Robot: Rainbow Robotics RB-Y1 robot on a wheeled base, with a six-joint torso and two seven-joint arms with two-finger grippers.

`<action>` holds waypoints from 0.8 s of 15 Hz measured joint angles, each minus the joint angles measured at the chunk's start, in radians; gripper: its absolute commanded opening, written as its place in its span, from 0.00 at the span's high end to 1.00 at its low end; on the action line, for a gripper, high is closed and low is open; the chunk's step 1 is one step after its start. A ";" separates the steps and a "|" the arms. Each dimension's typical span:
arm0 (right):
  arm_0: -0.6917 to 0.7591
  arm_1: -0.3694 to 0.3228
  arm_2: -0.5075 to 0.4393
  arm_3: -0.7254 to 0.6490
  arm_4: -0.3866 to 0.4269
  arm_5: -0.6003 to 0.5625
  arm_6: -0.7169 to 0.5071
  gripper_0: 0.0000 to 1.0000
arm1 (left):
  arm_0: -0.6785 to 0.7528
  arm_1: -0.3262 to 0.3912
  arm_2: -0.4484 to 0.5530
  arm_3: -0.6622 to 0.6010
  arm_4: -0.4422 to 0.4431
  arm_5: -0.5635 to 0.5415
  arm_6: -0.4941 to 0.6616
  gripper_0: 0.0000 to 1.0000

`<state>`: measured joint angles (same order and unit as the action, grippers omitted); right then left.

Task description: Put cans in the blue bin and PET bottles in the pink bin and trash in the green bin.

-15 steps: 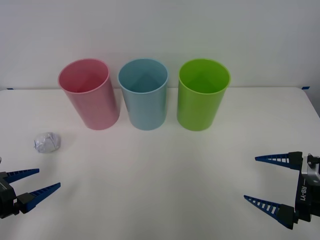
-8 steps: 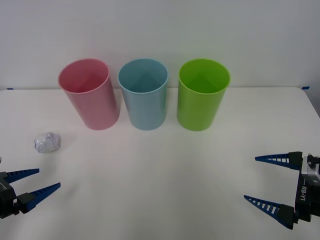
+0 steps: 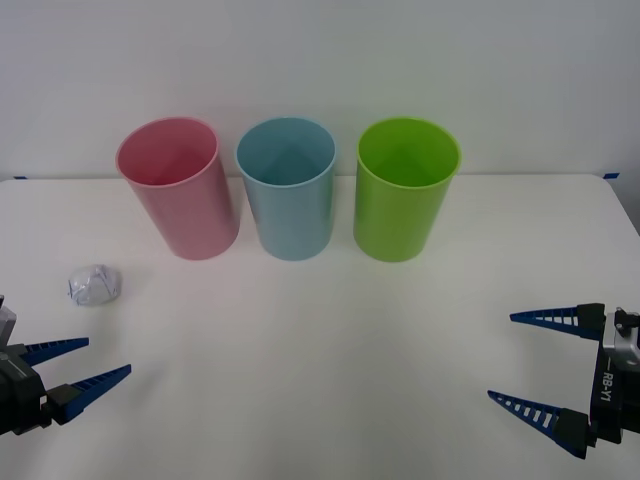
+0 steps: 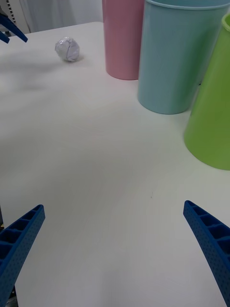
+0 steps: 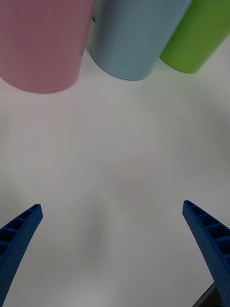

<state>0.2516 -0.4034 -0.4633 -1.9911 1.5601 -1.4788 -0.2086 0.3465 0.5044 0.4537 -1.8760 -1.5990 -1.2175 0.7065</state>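
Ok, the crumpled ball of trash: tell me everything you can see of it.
The trash is a small, roundish ball of crumpled white-grey paper or wrap, creased all over. It lies on the white table, on the robot's left side, nearer the robot than the pink bin and apart from it. Nothing touches it but the table. The open left gripper is nearer the robot, short of it.
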 measured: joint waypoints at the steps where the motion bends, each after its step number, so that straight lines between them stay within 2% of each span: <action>1: 0.000 0.000 0.000 0.000 0.000 0.000 0.000 0.00 | 0.000 0.016 -0.009 0.000 0.000 0.012 0.032 0.00; 7: 0.000 0.000 0.000 0.000 0.000 0.000 0.000 0.00 | -0.015 0.170 -0.115 -0.003 -0.042 0.183 0.297 0.00; 9: 0.000 0.000 0.000 0.000 0.000 0.000 0.000 0.00 | -0.037 0.202 -0.124 -0.007 -0.091 0.196 0.386 0.00; 12: 0.000 0.000 0.000 0.000 0.000 0.000 0.000 0.00 | -0.085 0.250 -0.164 -0.014 -0.219 0.224 0.495 0.00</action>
<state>0.2516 -0.4034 -0.4633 -1.9911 1.5601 -1.4788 -0.2086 0.2617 0.7542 0.2898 -1.8898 -1.8177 -0.9938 1.2019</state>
